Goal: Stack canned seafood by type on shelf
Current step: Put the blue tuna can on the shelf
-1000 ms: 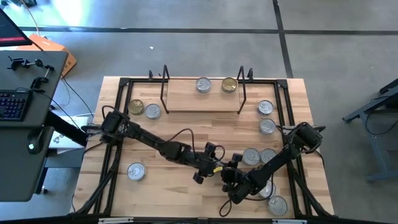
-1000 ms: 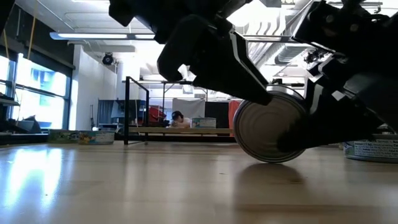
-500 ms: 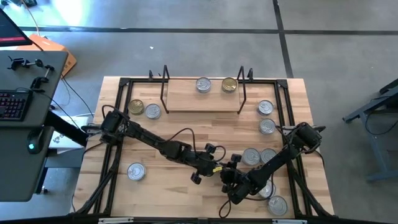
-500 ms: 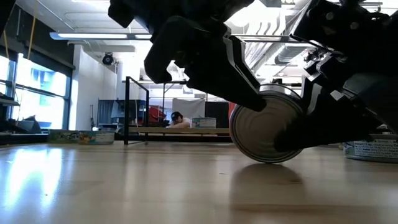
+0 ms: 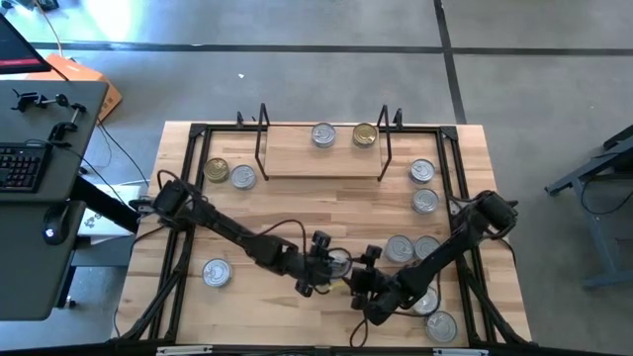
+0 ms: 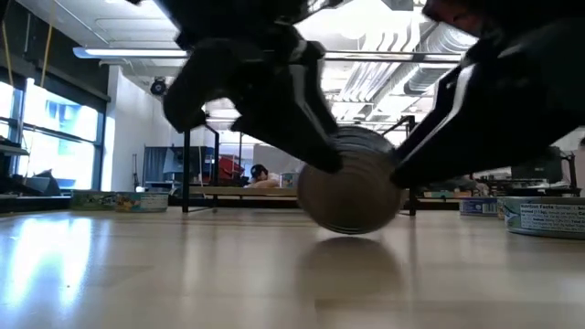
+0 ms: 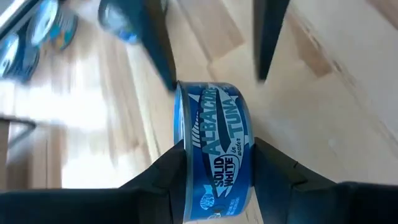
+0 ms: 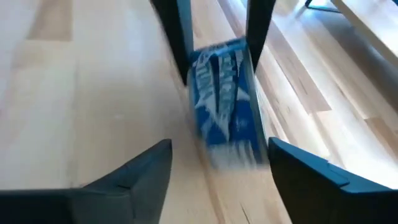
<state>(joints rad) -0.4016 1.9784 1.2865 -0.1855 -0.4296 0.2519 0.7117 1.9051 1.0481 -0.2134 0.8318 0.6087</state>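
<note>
Gripping upended tin [image 7: 214,149], left fingers [image 7: 168,177]

tin [image 8: 225,99] clear, label readable there

The left gripper [image 5: 329,265] is clamped on a tin [image 7: 214,149] — held on edge. The right gripper [image 5: 358,280], just beside it, stands with fingers spread apart — gripping nothing.
</note>
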